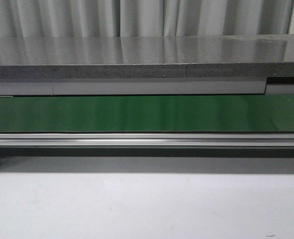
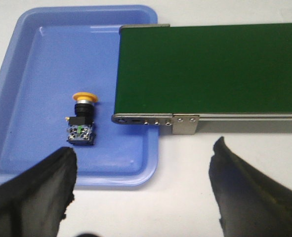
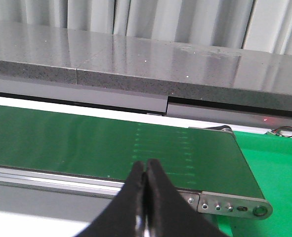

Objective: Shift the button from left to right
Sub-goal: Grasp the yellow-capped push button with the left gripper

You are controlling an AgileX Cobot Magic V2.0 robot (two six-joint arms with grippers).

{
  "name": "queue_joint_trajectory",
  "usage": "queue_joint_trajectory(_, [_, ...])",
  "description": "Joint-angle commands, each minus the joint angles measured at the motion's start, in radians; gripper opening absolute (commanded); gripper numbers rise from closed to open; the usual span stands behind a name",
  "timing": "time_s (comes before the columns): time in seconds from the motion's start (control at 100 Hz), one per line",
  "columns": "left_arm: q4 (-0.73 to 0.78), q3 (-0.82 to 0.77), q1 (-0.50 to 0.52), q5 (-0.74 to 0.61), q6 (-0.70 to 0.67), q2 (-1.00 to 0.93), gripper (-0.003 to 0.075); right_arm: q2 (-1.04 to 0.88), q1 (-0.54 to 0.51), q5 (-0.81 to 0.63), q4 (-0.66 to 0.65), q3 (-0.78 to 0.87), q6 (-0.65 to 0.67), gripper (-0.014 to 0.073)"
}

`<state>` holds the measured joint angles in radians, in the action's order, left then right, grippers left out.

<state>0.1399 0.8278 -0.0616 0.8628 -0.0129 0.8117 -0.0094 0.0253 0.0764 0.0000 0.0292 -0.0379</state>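
The button (image 2: 81,121) lies on its side in a blue tray (image 2: 32,54), yellow cap pointing away from the black body. My left gripper (image 2: 143,185) hovers open over the white table, its two black fingers (image 2: 34,195) spread wide, short of the tray's near rim and apart from the button. In the right wrist view my right gripper (image 3: 146,170) is shut with nothing between its fingers, in front of the green belt's (image 3: 111,145) end. Neither gripper nor the button shows in the front view.
A green conveyor belt (image 1: 147,113) in a metal frame (image 1: 147,141) runs across the table; its left end (image 2: 155,119) overhangs the blue tray. A grey stone counter (image 1: 137,57) stands behind it. A green surface (image 3: 279,163) lies past the belt's right end.
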Motion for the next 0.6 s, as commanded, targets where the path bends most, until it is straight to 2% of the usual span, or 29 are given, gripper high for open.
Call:
queue_joint_trajectory(0.0, [0.035,0.104,0.017,-0.001,-0.004,0.071,0.0530,-0.016,-0.005,-0.083,-0.011,0.001,-0.003,-0.0068])
queue_joint_trajectory(0.32, [0.028,0.288,0.212,-0.004,-0.001,0.343,0.0530,-0.016,-0.005,-0.083,-0.011,0.001,-0.003,-0.0068])
queue_joint_trajectory(0.47, [-0.072,0.322,0.300,-0.015,0.108,0.482,0.0530,-0.016,-0.005,-0.083,-0.011,0.001,-0.003,-0.0068])
queue_joint_trajectory(0.59, [-0.102,0.342,0.353,-0.044,0.112,0.601,0.0530,-0.016,-0.005,-0.083,-0.011,0.001,-0.003,-0.0068])
